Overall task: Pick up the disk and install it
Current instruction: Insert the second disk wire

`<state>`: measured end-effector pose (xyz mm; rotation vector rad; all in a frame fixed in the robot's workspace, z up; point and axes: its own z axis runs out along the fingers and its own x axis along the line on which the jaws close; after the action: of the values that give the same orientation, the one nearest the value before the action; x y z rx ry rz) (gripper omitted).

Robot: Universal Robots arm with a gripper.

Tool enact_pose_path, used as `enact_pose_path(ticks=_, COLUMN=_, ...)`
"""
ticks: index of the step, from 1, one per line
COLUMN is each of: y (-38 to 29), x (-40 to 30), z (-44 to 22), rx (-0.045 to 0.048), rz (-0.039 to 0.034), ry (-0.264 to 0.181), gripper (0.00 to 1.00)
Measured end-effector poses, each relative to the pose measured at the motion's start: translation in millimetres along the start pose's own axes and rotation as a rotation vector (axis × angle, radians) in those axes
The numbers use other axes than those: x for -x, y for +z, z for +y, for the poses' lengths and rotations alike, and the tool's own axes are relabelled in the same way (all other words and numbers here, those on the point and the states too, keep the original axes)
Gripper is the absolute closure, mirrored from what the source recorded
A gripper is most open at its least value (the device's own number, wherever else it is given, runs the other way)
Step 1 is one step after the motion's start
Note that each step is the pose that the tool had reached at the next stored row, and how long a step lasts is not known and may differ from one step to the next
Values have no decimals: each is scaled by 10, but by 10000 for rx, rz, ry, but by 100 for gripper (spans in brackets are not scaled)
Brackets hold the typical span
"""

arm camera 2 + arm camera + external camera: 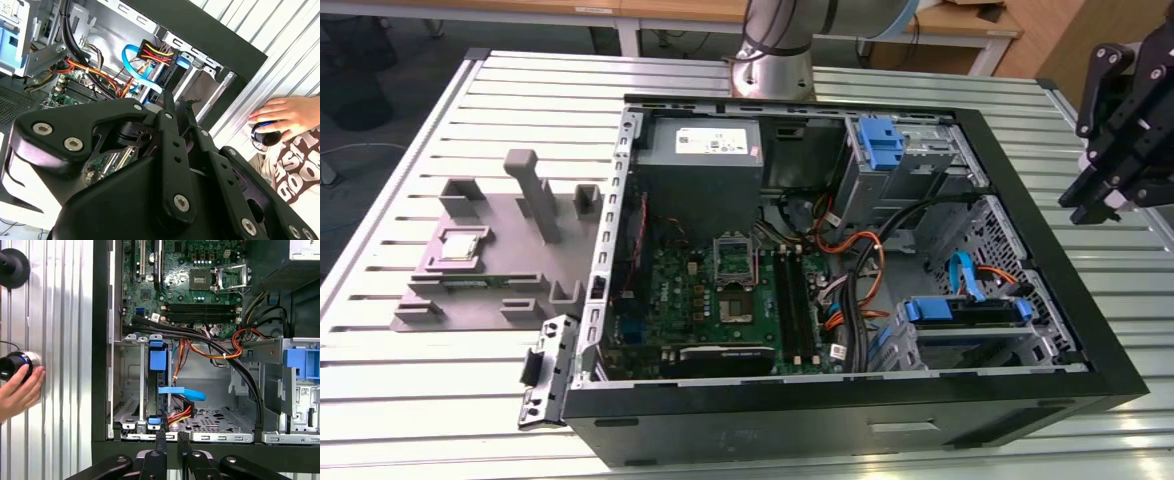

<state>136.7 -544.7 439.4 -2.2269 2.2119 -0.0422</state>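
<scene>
A slatted metal table (427,390) carries an open black computer case (854,420), lying on its side with the green motherboard (720,290) exposed. On the exterior view's left, beside the case, we note a grey fixture (494,250) with a small square processor chip (463,246) seated on it.

The disk (963,312), edged with its blue bracket, sits inside the case in the drive bay near the front corner, on the exterior view's right. In the first wrist view we see the disk (157,385) standing on edge in the bay rails, blue bracket ends at both ends, with a blue ribbon cable (182,392) and coloured power wires running to it.

The gripper (1118,130) hangs outside the case, above the table on the exterior view's right, well apart from the disk. In the first wrist view the gripper (170,442) shows its two fingertips nearly together, only a thin gap between them and nothing held; we record it as closed and empty.

A person's hand (17,392) rests on a small dark knob-like device (15,365) on the table, outside the case wall.
</scene>
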Motion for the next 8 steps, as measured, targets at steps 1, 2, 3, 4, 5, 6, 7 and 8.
enact_pose_path(ticks=1, y=17, x=0, z=0, rx=0, rz=2, ry=0, gripper=76)
enact_pose_path(ticks=2, y=35, x=1, z=1, rx=0, rz=1, ry=0, gripper=76)
enact_pose_path(ticks=3, y=217, x=4, z=4, rx=0, rz=2, ry=0, gripper=76)
enact_pose_path(ticks=4, y=235, x=4, z=5, rx=0, rz=2, ry=0, gripper=76)
enact_pose_path(ticks=5, y=253, x=5, z=5, rx=0, rz=2, ry=1, gripper=76)
enact_pose_path(ticks=6, y=270, x=6, z=6, rx=1, rz=0, ry=0, gripper=76)
enact_pose_path(ticks=7, y=265, x=5, z=5, rx=0, rz=7, ry=0, gripper=76)
enact_pose_path(ticks=8, y=252, x=5, z=5, rx=0, rz=6, ry=0, gripper=76)
